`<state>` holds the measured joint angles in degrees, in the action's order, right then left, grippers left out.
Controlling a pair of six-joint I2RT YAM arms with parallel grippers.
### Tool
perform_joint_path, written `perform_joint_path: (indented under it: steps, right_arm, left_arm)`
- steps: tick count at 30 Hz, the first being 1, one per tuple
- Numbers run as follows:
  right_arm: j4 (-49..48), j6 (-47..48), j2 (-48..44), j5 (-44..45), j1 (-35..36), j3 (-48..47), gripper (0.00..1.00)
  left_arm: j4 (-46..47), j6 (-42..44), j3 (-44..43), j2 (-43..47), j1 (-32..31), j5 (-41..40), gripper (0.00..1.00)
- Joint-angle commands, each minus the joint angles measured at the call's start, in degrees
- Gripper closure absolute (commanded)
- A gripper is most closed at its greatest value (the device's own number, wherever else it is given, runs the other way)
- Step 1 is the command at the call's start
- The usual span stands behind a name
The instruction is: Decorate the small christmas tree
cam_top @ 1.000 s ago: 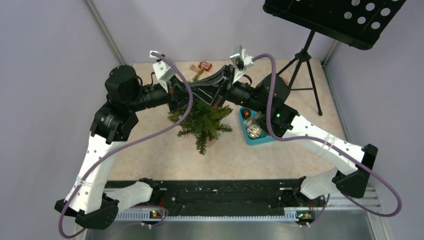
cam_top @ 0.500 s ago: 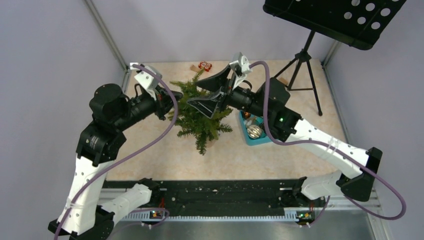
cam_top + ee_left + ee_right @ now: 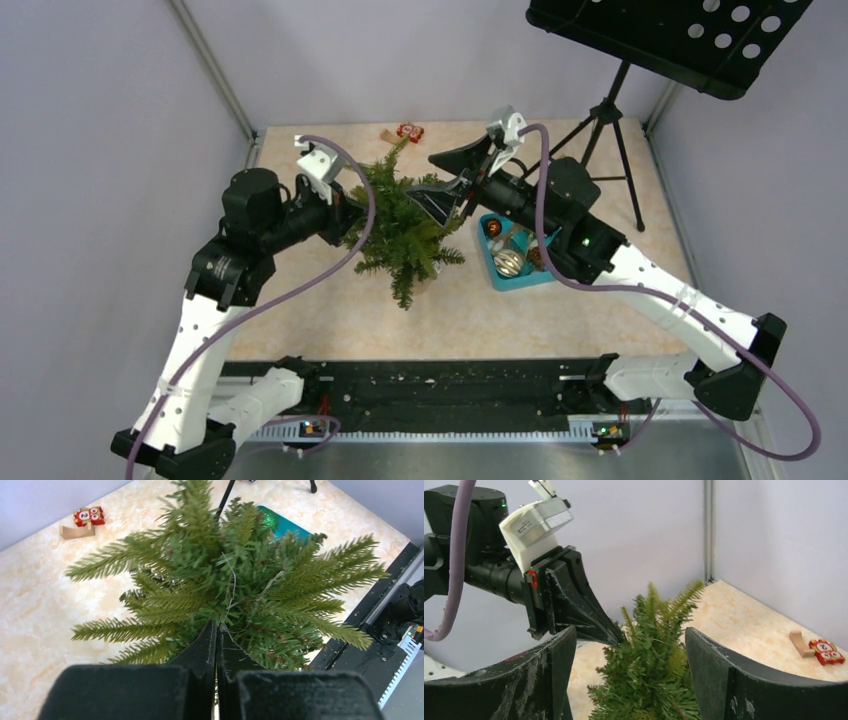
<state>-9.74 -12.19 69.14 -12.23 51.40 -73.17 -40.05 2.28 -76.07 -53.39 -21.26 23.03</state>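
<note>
The small christmas tree (image 3: 405, 235) stands mid-table, its dark green needle branches bare of ornaments in all views. My left gripper (image 3: 352, 213) is shut, with its tips against the tree's left side. In the left wrist view the shut tips (image 3: 217, 626) touch the tree (image 3: 235, 580). A thin pale thread runs among the needles just ahead of them; I cannot tell whether it is pinched. My right gripper (image 3: 447, 182) is open beside the tree's upper right. In the right wrist view its fingers (image 3: 629, 632) stand wide with nothing held, the treetop (image 3: 654, 655) ahead between them.
A teal tray (image 3: 497, 272) with ball ornaments sits right of the tree, under the right arm. A small red ornament (image 3: 409, 131) and a wooden piece (image 3: 75, 531) lie at the far edge. A black music stand (image 3: 612, 115) stands at the back right.
The right gripper opened and drew back to the right. The left arm pulled away to the left, then came back against the tree, staying shut.
</note>
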Motion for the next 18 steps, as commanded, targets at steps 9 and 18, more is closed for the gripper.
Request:
perform_joint_path:
  steps: [9, 18]
  right_arm:
    - [-0.5, -1.0, -3.9, 3.7, -4.9, 3.3, 0.22]
    - [1.5, 2.1, -6.1, 9.5, -5.6, 4.7, 0.21]
  left_arm:
    - [8.3, -11.6, 4.9, -1.1, 13.0, 12.2, 1.00]
    - [7.4, -10.7, 3.4, 0.0, 15.2, 12.9, 0.51]
